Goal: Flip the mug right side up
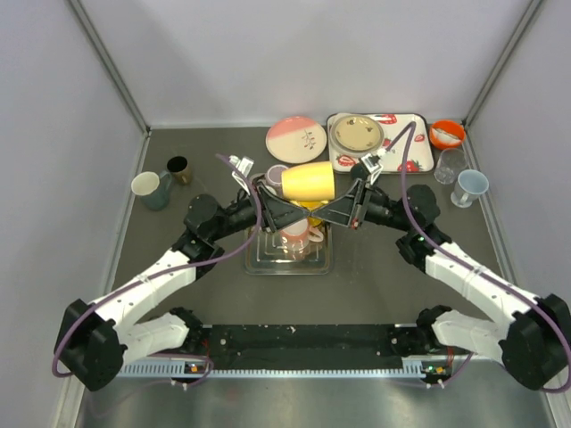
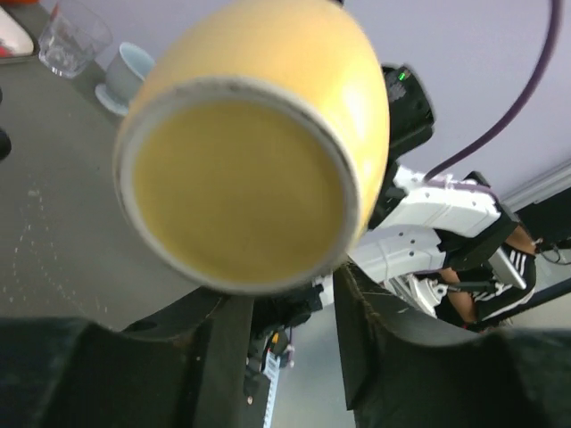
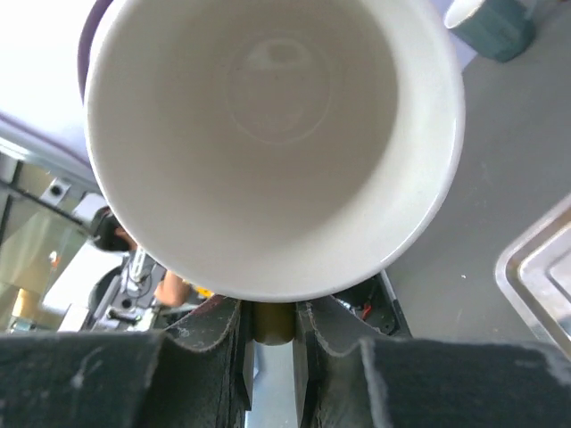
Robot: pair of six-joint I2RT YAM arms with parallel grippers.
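Right hand [image 3: 270, 308] is clamped on the yellow mug [image 1: 308, 181], which is held sideways in midair; left hand [image 2: 293, 299] is parted beside it; uprighting is not yet done.

The mug [image 1: 309, 181] is yellow on the outside and white on the inside. It looks smooth and shiny, with a round body. It is not standing up. It lies on its side, up in the air, over the middle of the table [image 1: 214, 299]. Its open end points to the right. Its flat bottom points to the left. The bottom is a yellow circle with a pale ring around its edge. The rim is round and whole. The mug is empty.
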